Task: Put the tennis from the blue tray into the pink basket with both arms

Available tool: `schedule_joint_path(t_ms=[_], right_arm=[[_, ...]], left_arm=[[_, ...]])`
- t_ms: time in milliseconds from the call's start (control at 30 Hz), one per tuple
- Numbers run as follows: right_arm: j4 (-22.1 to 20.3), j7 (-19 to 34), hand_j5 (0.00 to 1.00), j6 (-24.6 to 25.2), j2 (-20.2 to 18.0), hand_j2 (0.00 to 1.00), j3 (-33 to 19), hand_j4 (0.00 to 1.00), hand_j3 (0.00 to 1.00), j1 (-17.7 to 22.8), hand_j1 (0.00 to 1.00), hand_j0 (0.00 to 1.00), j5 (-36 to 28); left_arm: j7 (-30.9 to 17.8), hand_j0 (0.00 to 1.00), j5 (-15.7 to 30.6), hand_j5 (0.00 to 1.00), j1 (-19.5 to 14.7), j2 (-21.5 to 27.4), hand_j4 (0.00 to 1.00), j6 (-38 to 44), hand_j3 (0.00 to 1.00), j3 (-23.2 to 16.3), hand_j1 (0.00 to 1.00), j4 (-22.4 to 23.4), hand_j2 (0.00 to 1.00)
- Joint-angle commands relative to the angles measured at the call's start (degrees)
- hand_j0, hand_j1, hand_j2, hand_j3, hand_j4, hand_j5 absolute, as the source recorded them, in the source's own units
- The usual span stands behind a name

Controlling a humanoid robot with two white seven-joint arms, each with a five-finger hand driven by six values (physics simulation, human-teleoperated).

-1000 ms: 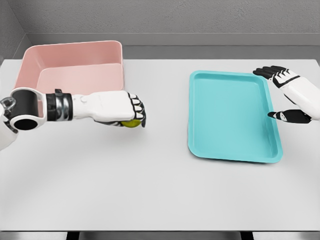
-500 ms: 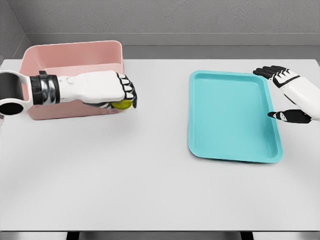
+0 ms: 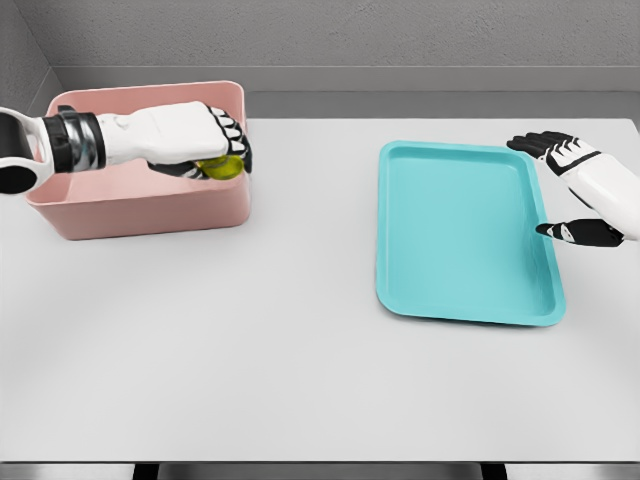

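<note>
Right hand hovers at the tabletop's right edge, fingers spread, empty, beside the blue tray, which holds nothing. Left hand, fingers curled around the tennis ball, hangs over the pink basket at the far left corner.

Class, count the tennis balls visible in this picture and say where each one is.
1. The tennis ball is gripped in the left robot hand over the pink basket. More could be hidden behind that hand.
</note>
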Motion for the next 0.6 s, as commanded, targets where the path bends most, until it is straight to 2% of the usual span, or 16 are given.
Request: schedule_joint_path(t_ms=[0,267,300,500,533,567], right_arm=[[-0.02,-0.03,1.00,0.17,-0.03,1.00,-0.01,1.00,1.00,0.00,1.00,1.00,-0.42],[-0.02,-0.03,1.00,0.17,-0.03,1.00,-0.01,1.00,1.00,0.00,1.00,1.00,-0.42],[-0.02,-0.03,1.00,0.17,-0.03,1.00,-0.01,1.00,1.00,0.00,1.00,1.00,-0.42],[-0.02,-0.03,1.00,0.17,-0.03,1.00,-0.01,1.00,1.00,0.00,1.00,1.00,-0.42],[-0.02,-0.03,1.00,0.17,-0.03,1.00,-0.01,1.00,1.00,0.00,1.00,1.00,-0.42],[-0.02,-0.03,1.00,0.17,-0.03,1.00,-0.01,1.00,1.00,0.00,1.00,1.00,-0.42]], left_arm=[[0.03,0.62,0.30,0.62,-0.17,-1.09,0.62,0.11,0.62,0.34,0.62,3.19,0.62],[0.03,0.63,0.30,0.63,-2.46,-4.08,0.63,0.11,0.63,1.22,0.63,13.13,0.63],[0.03,0.64,0.30,0.64,-2.90,-4.52,0.64,0.11,0.64,1.31,0.64,15.59,0.64],[0.12,0.67,0.30,0.67,-3.69,-5.23,0.67,0.11,0.67,2.89,0.67,20.69,0.67],[0.12,0.73,0.30,0.73,-3.69,-5.23,0.73,0.11,0.73,3.42,0.73,21.39,0.73],[0.29,0.88,0.30,0.88,-3.52,-5.31,0.88,0.11,0.88,4.64,0.88,22.80,0.88]])
